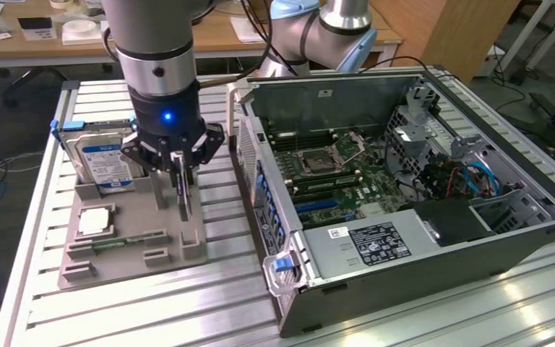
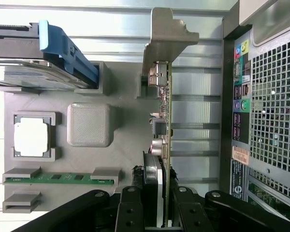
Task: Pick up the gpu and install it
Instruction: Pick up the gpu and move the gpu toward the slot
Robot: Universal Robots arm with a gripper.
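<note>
The gpu (image 1: pixel 184 196) hangs on edge above the grey holder block (image 1: pixel 128 256) on the exterior view's left. In the wrist view I see the gpu (image 2: pixel 163 111) edge-on, its silver bracket (image 2: pixel 166 38) at the far end and its black fan side near my fingers. My gripper (image 1: pixel 180 176) is straight above it, and the two black fingers (image 2: pixel 130 210) sit against the card's two faces. The gripper (image 2: pixel 159 212) is shut on the gpu's upper edge. The card's lower edge is clear of the holder.
The holder carries a hard drive (image 1: pixel 104 163) with a blue-white label, a square processor (image 1: pixel 95 220) and a green memory stick (image 2: pixel 58 178). The open computer case (image 1: pixel 403 181) lies close beside it, its motherboard (image 1: pixel 331 166) exposed. A second arm (image 1: pixel 326 29) stands behind.
</note>
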